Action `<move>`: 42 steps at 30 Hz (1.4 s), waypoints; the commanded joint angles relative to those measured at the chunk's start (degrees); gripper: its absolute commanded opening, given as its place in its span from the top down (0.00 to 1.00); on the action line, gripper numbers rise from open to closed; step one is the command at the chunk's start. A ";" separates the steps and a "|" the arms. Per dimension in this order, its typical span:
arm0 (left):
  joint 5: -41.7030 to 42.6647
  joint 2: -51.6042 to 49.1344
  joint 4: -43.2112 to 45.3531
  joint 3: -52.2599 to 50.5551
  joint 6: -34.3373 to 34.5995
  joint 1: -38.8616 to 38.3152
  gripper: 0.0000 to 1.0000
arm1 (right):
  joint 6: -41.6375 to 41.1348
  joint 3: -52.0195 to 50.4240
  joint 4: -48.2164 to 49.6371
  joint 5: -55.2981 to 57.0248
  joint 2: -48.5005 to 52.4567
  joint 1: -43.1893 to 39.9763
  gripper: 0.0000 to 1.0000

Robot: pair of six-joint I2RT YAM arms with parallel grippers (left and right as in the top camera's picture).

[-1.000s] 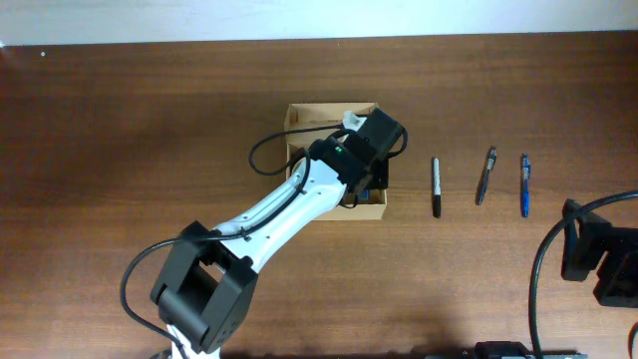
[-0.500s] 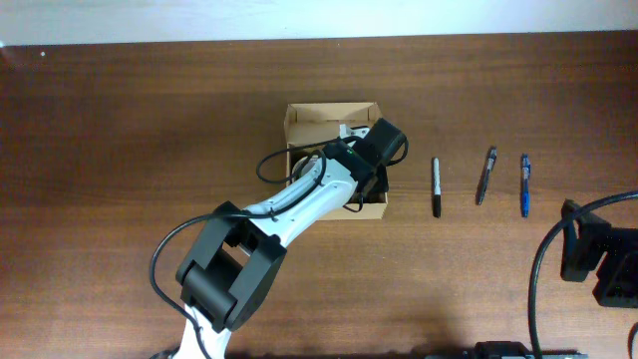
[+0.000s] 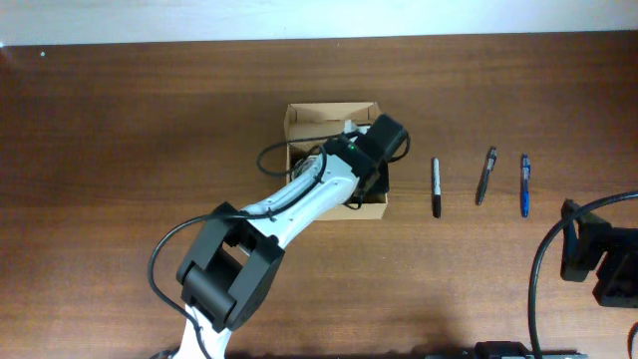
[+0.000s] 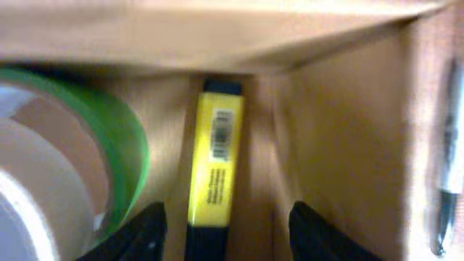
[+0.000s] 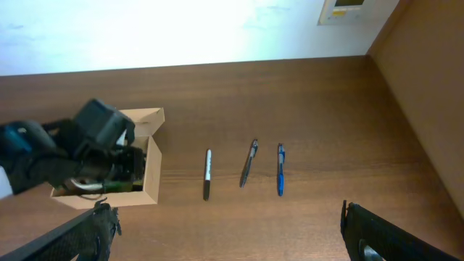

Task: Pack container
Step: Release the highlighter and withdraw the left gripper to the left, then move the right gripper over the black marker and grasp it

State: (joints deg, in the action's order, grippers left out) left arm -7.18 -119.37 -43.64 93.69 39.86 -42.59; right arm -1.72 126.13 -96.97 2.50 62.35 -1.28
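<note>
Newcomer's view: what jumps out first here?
The left arm reaches into the cardboard box mid-table, the open left claw straddling a yellow marker beside a green-edged tape roll. Right of the box, three pens lie in a row: black-and-white marker, dark pen, blue pen.

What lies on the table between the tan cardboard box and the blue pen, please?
Between the box and blue pen: a white-and-black marker and a dark grey pen, shown overhead.

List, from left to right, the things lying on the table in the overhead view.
box → marker → dark pen → blue pen
</note>
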 commanded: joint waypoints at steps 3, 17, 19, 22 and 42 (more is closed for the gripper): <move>-4.09 3.98 -9.86 11.21 -7.89 -0.09 0.46 | -0.24 -0.22 -0.35 -0.28 -0.09 0.63 0.01; -27.80 24.17 -39.74 41.42 -15.52 0.00 0.42 | -0.72 -0.94 -0.35 0.76 5.03 0.63 0.01; -30.32 27.02 -44.09 42.91 -14.45 0.00 0.42 | -0.76 -2.03 -0.33 0.72 7.04 0.63 0.01; -31.69 31.63 -50.36 44.52 -12.02 0.90 0.43 | -0.72 -4.02 -0.33 -0.02 10.23 0.63 0.01; -30.75 47.41 -53.02 44.68 -17.70 12.02 0.40 | -0.72 -25.09 -0.09 -5.03 34.18 0.52 0.01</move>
State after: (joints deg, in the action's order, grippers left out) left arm -37.12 -71.05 -96.49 138.85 24.34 -30.94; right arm -1.74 103.61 -96.95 -1.45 94.41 -1.28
